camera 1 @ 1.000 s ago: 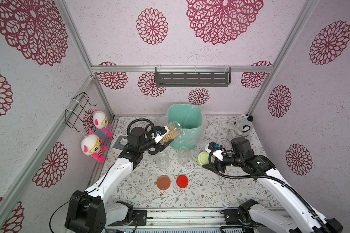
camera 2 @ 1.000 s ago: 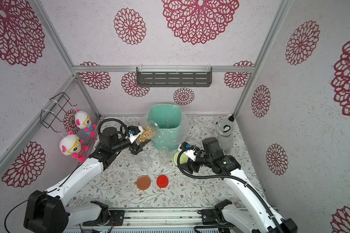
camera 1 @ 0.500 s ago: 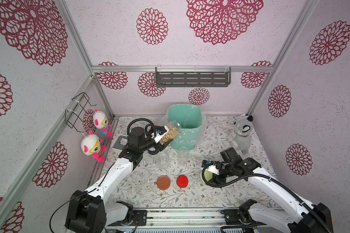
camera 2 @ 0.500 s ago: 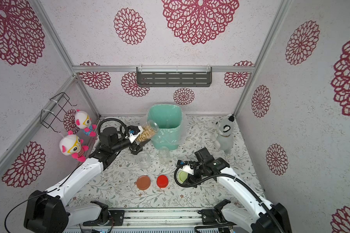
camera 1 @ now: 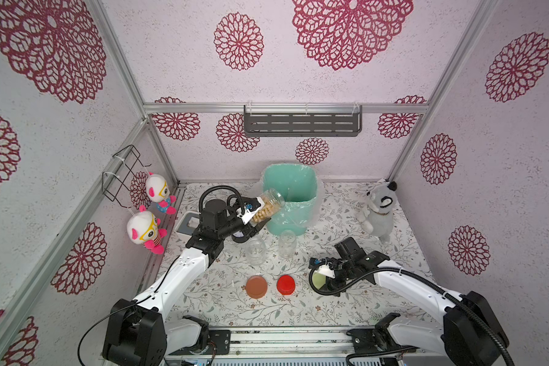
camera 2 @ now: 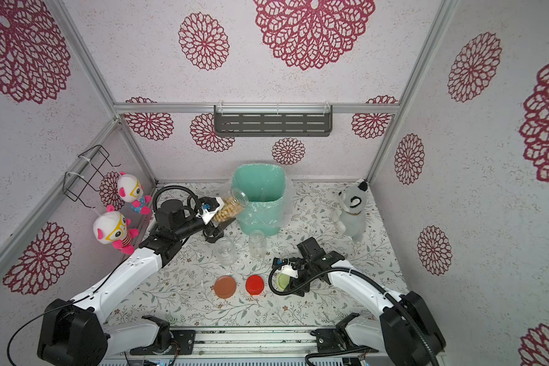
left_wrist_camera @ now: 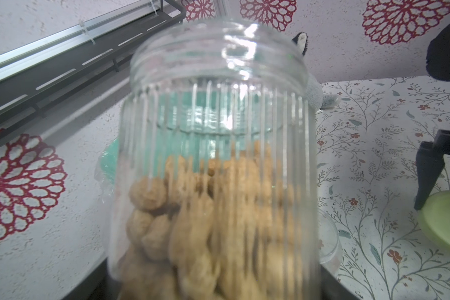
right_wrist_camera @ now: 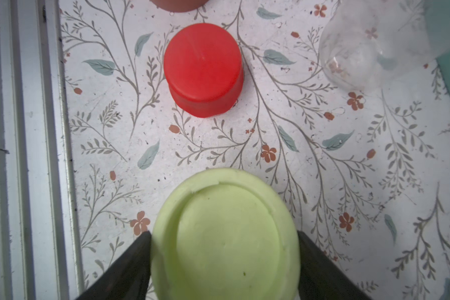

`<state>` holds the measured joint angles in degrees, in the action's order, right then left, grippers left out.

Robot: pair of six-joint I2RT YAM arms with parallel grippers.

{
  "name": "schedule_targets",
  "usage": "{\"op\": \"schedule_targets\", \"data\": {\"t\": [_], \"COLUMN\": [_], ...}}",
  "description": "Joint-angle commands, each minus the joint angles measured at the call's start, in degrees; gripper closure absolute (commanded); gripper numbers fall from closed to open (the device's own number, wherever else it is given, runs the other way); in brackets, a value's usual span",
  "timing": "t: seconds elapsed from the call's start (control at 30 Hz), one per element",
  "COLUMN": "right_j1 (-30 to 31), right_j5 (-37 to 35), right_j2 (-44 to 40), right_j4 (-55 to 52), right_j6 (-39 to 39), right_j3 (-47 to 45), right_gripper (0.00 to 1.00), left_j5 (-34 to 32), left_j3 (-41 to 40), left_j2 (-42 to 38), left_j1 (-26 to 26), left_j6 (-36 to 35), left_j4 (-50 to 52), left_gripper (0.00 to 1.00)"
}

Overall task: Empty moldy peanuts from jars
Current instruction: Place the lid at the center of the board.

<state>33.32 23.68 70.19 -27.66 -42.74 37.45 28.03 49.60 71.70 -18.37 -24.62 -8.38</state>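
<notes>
Peanuts (left_wrist_camera: 205,220) fill the base end of the one full jar (camera 1: 268,206), centre of both top views. It's tilted mouth-up at the left rim of the bin (camera 1: 287,218), so I'd say nothing pours yet. My left end effector (camera 1: 256,218) is clamped on the jar's lower half, leaving the mouth free to tip over the bin. Two empty jars (camera 1: 255,250) stand on the desk (camera 1: 222,294) just below the bin, clear of the pour. Right end effector (right_wrist_camera: 225,259) pinches the green lid (right_wrist_camera: 224,220) low over the desk, right of the red lid (camera 1: 286,284) and brown lid (camera 1: 256,286). Looks like I'm parking it in that row.
</notes>
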Motion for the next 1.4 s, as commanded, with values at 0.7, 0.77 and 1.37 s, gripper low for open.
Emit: {"op": "schedule_targets", "data": {"t": [0.7, 0.77, 1.37], "right_j1": [0.34, 0.34, 0.25], "right_j5": [-1.06, -1.18, -1.77], "right_j2": [6.29, 6.53, -2.59], "right_j4": [7.56, 7.87, 18.17], "right_j6": [-5.33, -5.58, 5.87], "right_j3": [-2.38, -2.48, -2.26], "right_gripper": [0.4, 0.28, 0.01], "left_j5": [0.7, 0.8, 2.02], "left_j3": [1.9, 1.9, 3.6], "left_j2": [-0.77, -0.68, -0.21], "left_j1": [0.44, 0.44, 0.44], "left_j6": [0.32, 0.36, 0.61], "left_j4": [-5.87, -5.86, -3.87], "left_gripper": [1.0, 1.0, 1.0]}}
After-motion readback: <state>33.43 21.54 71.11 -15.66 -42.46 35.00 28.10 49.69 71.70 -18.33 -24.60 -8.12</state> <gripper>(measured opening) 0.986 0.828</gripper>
